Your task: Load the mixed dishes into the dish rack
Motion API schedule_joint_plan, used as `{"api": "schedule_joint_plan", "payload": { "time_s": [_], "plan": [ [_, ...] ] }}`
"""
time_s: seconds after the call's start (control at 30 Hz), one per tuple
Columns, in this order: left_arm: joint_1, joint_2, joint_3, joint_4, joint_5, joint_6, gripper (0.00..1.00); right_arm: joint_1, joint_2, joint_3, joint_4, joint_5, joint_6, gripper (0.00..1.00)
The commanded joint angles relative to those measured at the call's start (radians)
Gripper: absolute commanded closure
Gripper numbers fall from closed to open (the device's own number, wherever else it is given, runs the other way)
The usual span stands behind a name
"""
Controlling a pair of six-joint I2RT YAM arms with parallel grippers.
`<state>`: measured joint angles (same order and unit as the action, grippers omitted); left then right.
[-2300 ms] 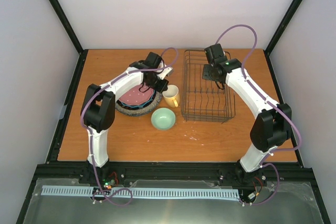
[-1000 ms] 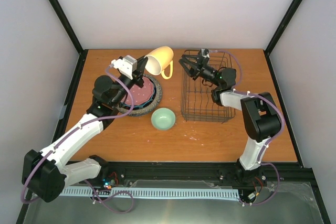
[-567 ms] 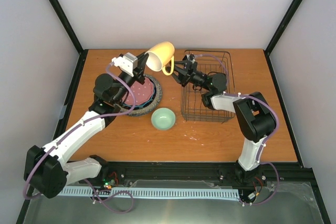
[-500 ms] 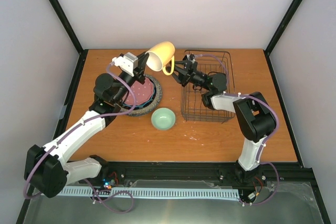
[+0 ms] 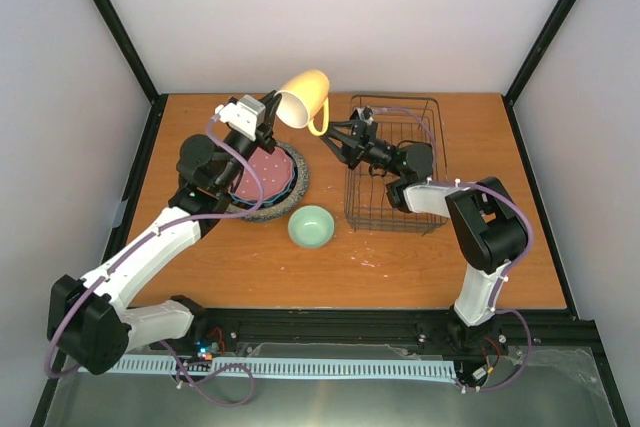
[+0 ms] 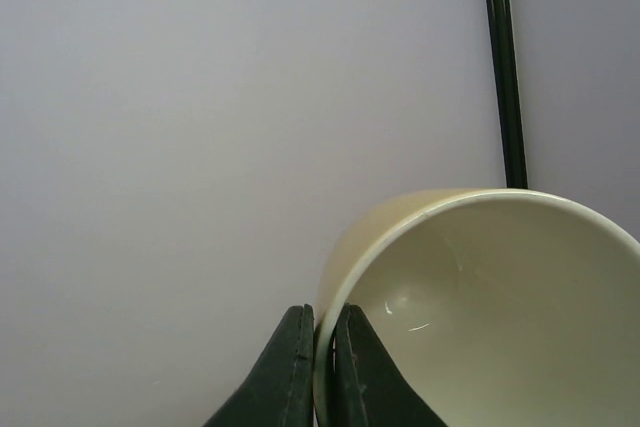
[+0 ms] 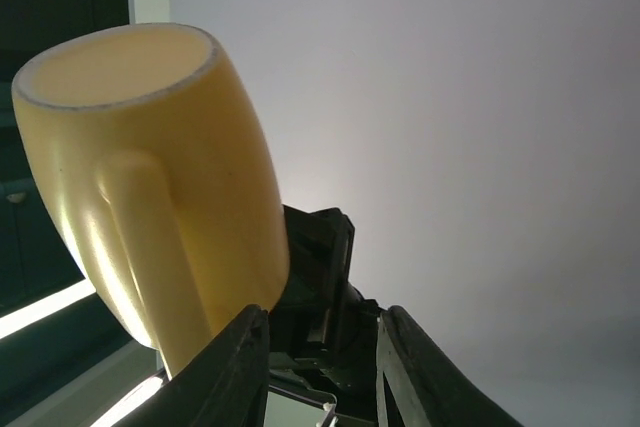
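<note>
Well, mug (image 5: 305, 99) aloft left of rack (image 5: 420, 217), left gripper (image 5: 271, 110) pinching rim; handle faces right gripper (image 5: 335, 140) (jaws apart, empty) just beside it. Right arm nearer rack, likely handover.

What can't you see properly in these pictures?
1. Plates under the pink dotted plate: top view; they are stacked and partly under the left arm, so they can't be counted.
2. Handle of the yellow mug: left wrist view; it is behind the mug's body or past the frame edge.
3. Whether the right fingers touch the mug: too small in the top view; the bottom edge cuts them off in the right wrist view.
</note>
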<state>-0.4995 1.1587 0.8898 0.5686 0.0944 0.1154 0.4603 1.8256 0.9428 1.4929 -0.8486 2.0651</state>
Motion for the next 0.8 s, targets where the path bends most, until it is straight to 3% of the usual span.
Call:
{"api": "schedule_joint_plan", "payload": {
  "time_s": [0.0, 0.77],
  "plan": [
    [0.001, -0.051, 0.08, 0.08, -0.03, 0.056, 0.99, -0.002, -0.034, -0.01, 0.183, 0.009, -0.014, 0.68],
    [0.001, -0.005, 0.061, 0.1, -0.037, 0.025, 0.99, -0.002, -0.066, 0.014, 0.184, 0.023, -0.003, 0.65]
  ]
}}
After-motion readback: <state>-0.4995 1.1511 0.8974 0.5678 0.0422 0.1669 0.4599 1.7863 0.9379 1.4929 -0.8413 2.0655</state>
